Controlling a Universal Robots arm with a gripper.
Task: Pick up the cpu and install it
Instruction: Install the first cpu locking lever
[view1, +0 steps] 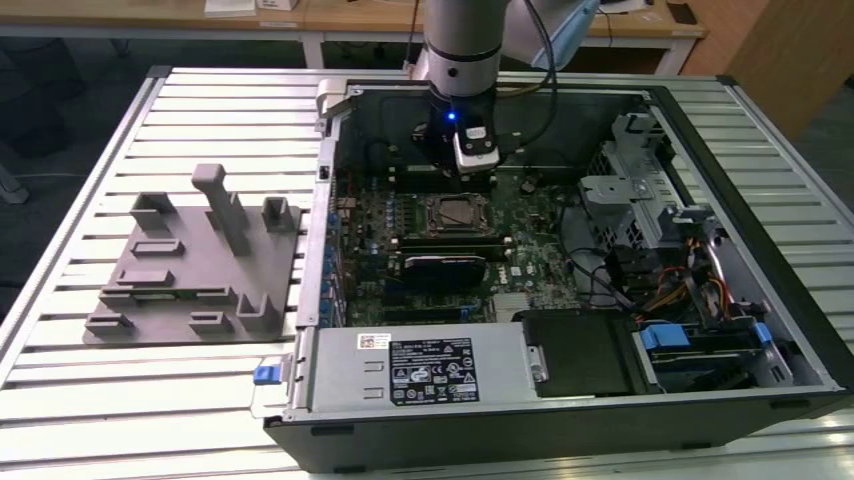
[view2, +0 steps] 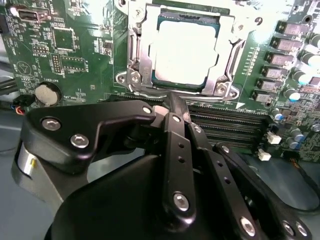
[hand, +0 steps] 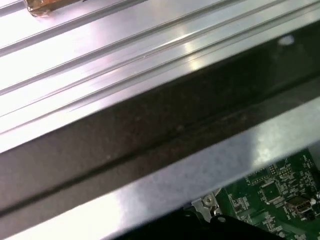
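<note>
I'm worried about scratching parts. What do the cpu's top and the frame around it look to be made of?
The cpu top looks like bare metal with a matte silvery finish: it glows evenly pale under the light. The socket frame around it looks like shinier stamped metal, with bright glints on its edges and screws. The gripper nearby looks like black matte metal or plastic.

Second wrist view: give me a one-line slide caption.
Black claw poised just short of the cpu, which sits in the metal socket frame on the green motherboard.
</note>
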